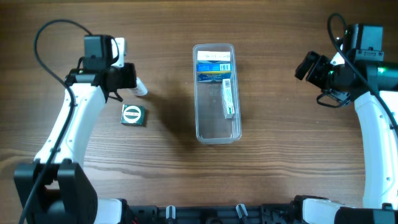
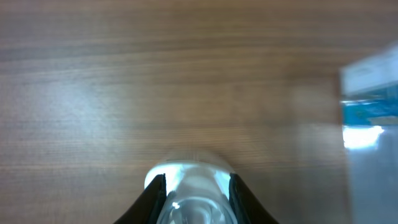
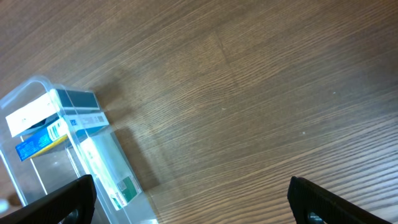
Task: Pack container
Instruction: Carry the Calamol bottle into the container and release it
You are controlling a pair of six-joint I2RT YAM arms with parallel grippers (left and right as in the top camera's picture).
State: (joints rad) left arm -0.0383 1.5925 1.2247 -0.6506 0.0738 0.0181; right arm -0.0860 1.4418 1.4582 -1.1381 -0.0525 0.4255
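White bottle (image 2: 186,171), clear cap, sits between the two fingers of the left gripper (image 2: 196,186); the jaws are narrow and pinch its sides. It is lifted. Right gripper (image 3: 193,199) is spread wide and holds nothing, at 3 o'clock over bare wood.

Container (image 1: 209,124) stands mid-table, long axis 12 to 6. A blue-white box (image 1: 214,64) fills its 12 o'clock end and a narrow white box (image 1: 228,98) lies along the 3 o'clock wall.

Judgement: carry the bottle toward 3 o'clock, clear the rim, lower it into the bare 6 o'clock half, then release. Smooth plastic may slip.

Small dark-green box (image 1: 133,115) waits at 8 o'clock of the container. Table (image 1: 280,155) is flat wood grain; no room shows beyond it.
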